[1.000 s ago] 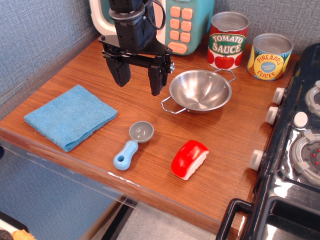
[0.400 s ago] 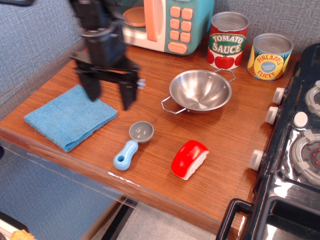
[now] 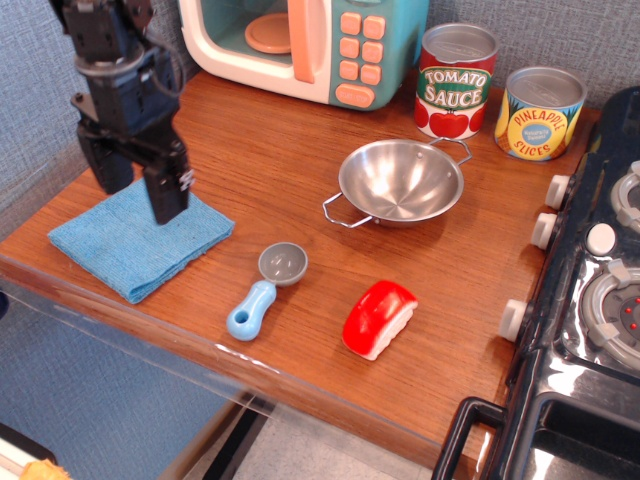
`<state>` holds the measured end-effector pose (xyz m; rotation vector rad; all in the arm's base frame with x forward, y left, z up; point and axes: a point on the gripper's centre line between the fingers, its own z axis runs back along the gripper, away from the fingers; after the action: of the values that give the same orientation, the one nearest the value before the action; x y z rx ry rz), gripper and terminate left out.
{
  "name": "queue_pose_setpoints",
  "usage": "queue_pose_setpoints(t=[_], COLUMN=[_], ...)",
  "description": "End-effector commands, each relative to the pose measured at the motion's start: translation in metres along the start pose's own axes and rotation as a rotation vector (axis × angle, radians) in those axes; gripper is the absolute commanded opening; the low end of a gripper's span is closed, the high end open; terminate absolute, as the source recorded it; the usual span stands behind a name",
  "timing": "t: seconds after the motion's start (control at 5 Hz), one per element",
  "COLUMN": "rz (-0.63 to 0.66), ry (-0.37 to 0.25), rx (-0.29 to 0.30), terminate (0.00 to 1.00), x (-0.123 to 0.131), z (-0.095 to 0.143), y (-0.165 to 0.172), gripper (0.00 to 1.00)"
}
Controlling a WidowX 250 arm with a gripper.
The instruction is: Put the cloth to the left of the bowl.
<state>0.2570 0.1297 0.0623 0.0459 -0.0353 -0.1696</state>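
The light blue folded cloth lies flat near the table's front left corner. The shiny steel bowl with two wire loop handles sits at mid-table, well to the right of the cloth. My gripper hangs over the far part of the cloth. It is open, one black finger over the cloth and the other by its far left edge. It holds nothing.
A grey-cupped scoop with a blue handle and a red-and-white toy lie near the front edge. A toy microwave, a tomato sauce can and a pineapple can stand at the back. A black stove fills the right side.
My gripper has moved left from beside the bowl to above the cloth, and has turned. It stays open and empty. Nothing else has moved.
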Motion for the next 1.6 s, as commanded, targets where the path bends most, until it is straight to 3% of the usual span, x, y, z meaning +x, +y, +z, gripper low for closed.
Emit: queue_pose_setpoints(t=[0.0, 0.4, 1.0, 1.2, 1.4], rz=[0.062, 0.05, 0.121, 0.112, 0.151], ry=[-0.031, -0.103, -0.025, -0.011, -0.024], rx=[0.011, 0.088, -0.004, 0.014, 0.005], terminate=[0.0, 0.0, 0.0, 0.0, 0.0], x=[0.005, 0.004, -0.003, 0.004, 0.028], z=[-0.016, -0.031, -0.054, -0.054, -0.054], y=[0.028, 0.028, 0.041, 0.044, 0.053], gripper=[1.0, 1.0, 1.0, 1.0, 1.0])
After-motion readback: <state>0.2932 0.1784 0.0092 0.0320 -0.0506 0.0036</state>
